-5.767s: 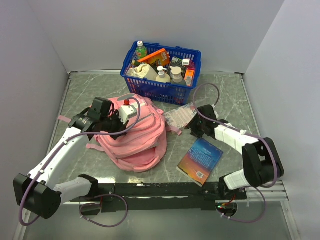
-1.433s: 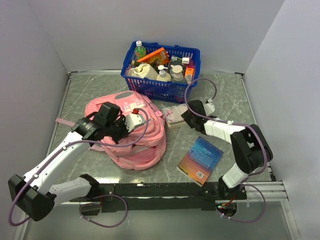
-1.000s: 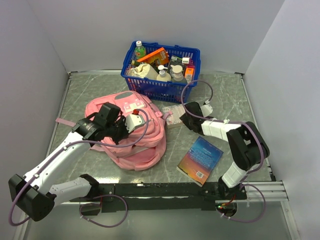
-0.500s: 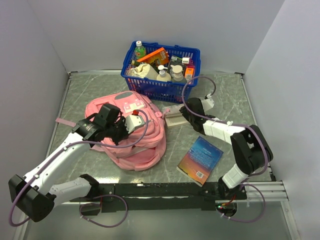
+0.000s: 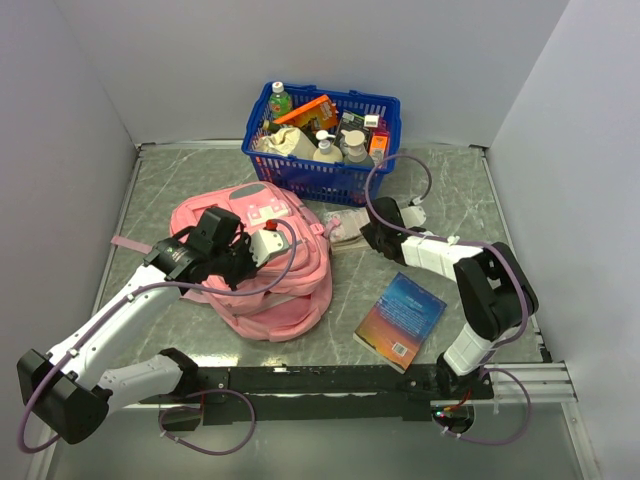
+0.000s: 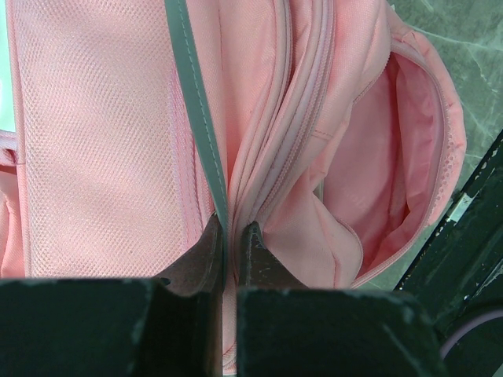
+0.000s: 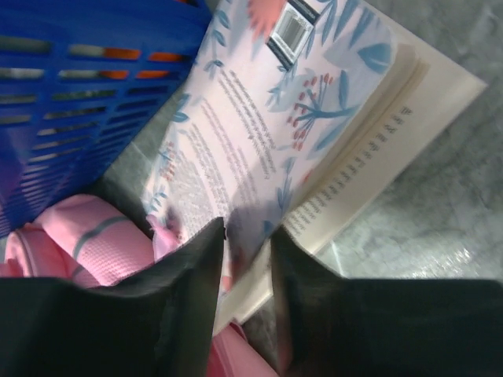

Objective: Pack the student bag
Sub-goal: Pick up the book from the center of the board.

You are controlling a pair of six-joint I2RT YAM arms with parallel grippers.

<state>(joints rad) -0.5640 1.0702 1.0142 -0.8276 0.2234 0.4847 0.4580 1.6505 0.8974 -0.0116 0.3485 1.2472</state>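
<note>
The pink student bag point(image 5: 290, 290) lies left of centre, its main pocket gaping open point(image 6: 393, 157). My left gripper point(image 5: 238, 263) rests on top of it. In the left wrist view that gripper point(image 6: 233, 229) is shut on the bag's zip edge beside a grey trim. A pale paperback with blue leaf prints point(image 5: 345, 229) sits between the bag and the basket, tipped up on one edge. My right gripper point(image 5: 363, 236) is shut on it. In the right wrist view its jaws point(image 7: 247, 236) pinch the book's point(image 7: 259, 118) cover and pages, with the bag point(image 7: 94, 243) just beyond.
A blue plastic basket point(image 5: 300, 176) full of bottles and boxes stands at the back, close behind the held book point(image 7: 71, 94). A second book with a blue and orange cover point(image 5: 402, 318) lies on the table at the front right.
My right gripper's jaws have narrowed onto the pale book's edge, and the book has tipped up and shifted slightly toward the bag. The left arm and the bag have shifted slightly.
</note>
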